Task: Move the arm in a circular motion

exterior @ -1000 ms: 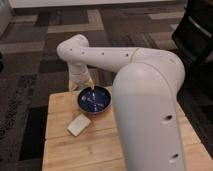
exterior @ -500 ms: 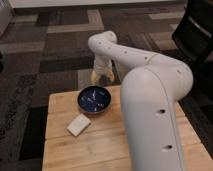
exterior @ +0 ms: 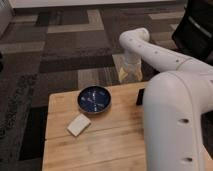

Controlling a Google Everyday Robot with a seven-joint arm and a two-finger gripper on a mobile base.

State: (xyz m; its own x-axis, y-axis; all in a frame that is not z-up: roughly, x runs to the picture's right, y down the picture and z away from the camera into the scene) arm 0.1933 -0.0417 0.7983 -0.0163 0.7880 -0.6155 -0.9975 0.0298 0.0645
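White arm (exterior: 172,120) doubles back, end effector (exterior: 129,75) hanging high above the table (exterior: 100,145).

One table (exterior: 112,145), one arm (exterior: 170,120) with one pincer (exterior: 131,75) high above the tabletop, one bowl (exterior: 94,99), one sponge (exterior: 79,124).

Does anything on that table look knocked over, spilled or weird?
Nothing stands out. The blue bowl sits level on the table, a tan block lies flat near it, nothing spilled. The gripper of the arm hangs high above the table, with carpet behind it in view.
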